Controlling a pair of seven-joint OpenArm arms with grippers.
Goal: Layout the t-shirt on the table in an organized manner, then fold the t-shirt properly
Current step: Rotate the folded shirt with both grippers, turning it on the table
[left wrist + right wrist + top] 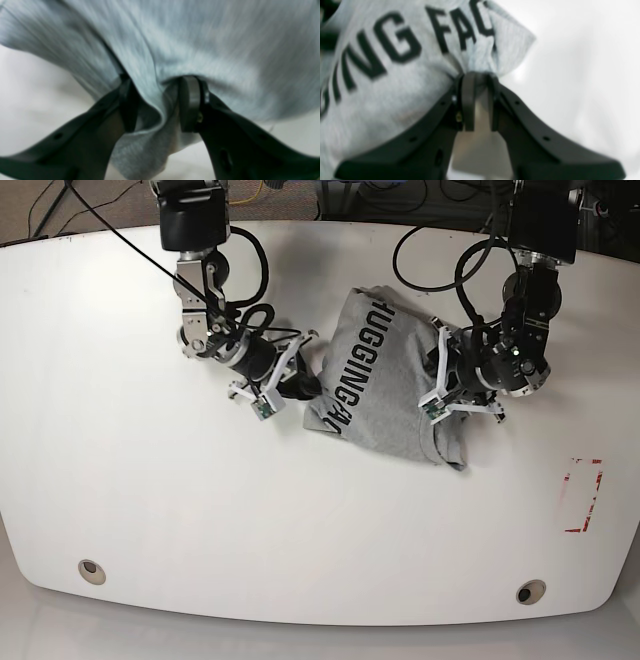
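The grey t-shirt (385, 375) lies crumpled in the middle of the white table (150, 510), with black lettering running down its left side. In the base view my right gripper (308, 387) is at the shirt's left edge. In the right wrist view that gripper (479, 82) is shut on a bunch of t-shirt (395, 75) fabric beside the letters. At the shirt's right side sits my left gripper (440, 378). The left wrist view shows this gripper (158, 100) part open around a thick fold of the t-shirt (200, 45), with cloth filling the gap between its fingers.
Two round metal grommet holes (91, 570) (530, 591) sit near the table's front edge. A red-lined rectangular mark (583, 495) is at the right. Cables and both arm bases stand along the far edge.
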